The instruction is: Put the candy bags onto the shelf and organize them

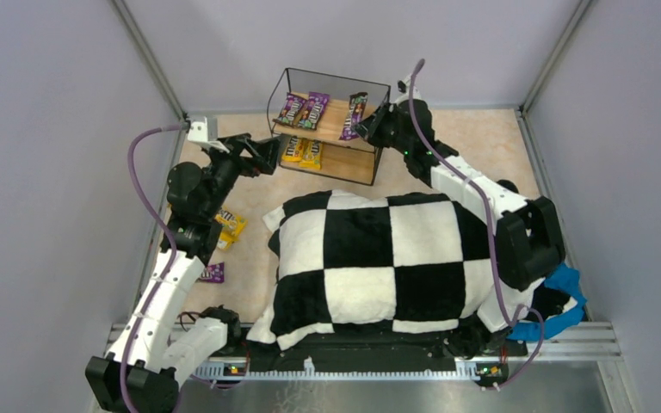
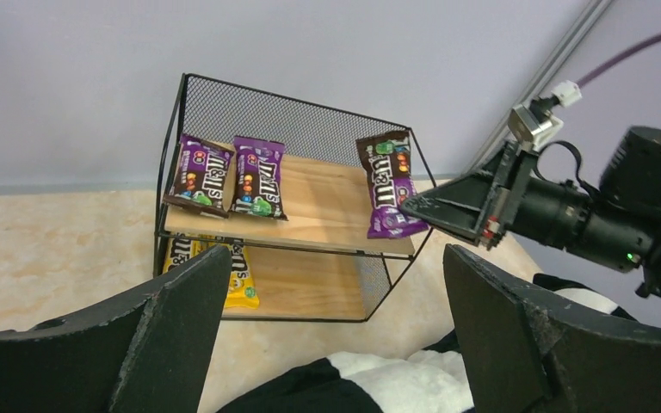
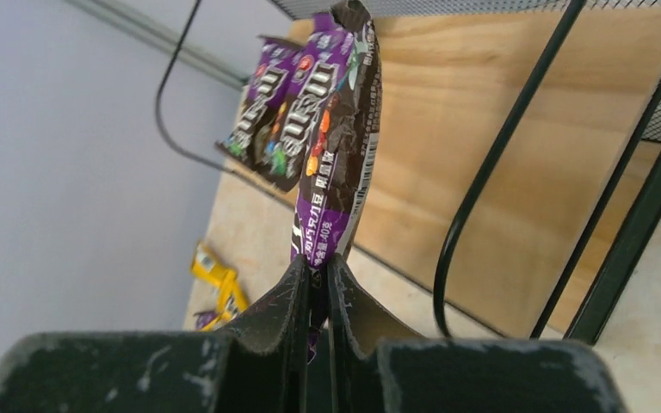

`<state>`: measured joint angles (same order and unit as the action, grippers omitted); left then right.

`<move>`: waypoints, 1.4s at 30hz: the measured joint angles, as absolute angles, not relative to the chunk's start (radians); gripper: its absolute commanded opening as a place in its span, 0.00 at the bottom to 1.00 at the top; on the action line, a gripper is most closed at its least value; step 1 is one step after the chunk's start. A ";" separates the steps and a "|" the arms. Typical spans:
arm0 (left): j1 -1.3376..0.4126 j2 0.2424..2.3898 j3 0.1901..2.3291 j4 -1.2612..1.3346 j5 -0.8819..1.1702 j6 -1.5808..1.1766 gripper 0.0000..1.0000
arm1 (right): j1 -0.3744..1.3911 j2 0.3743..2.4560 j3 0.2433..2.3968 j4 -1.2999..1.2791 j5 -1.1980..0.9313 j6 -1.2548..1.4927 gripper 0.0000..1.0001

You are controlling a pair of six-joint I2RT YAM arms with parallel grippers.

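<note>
The shelf (image 1: pixel 357 163) stands at the back middle. Two purple candy bags (image 1: pixel 304 109) lie on its top board and two yellow bags (image 1: pixel 301 151) on the lower board. My right gripper (image 1: pixel 367 127) is shut on a third purple bag (image 3: pixel 337 146) and holds it over the right part of the top board (image 3: pixel 482 129). My left gripper (image 1: pixel 268 156) is open and empty just left of the shelf, facing it (image 2: pixel 310 215). Two yellow bags (image 1: pixel 228 227) and a purple bag (image 1: pixel 213 273) lie on the table at the left.
A large black-and-white checkered cushion (image 1: pixel 379 258) covers the table's middle in front of the shelf. Grey walls close in the left, right and back. A blue cloth (image 1: pixel 559 301) lies by the right arm's base.
</note>
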<state>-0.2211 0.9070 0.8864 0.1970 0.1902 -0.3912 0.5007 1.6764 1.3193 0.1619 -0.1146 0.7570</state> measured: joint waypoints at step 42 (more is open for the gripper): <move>-0.212 0.834 0.890 0.148 0.106 -0.384 0.97 | 0.587 2.143 1.972 -0.260 0.071 0.660 0.09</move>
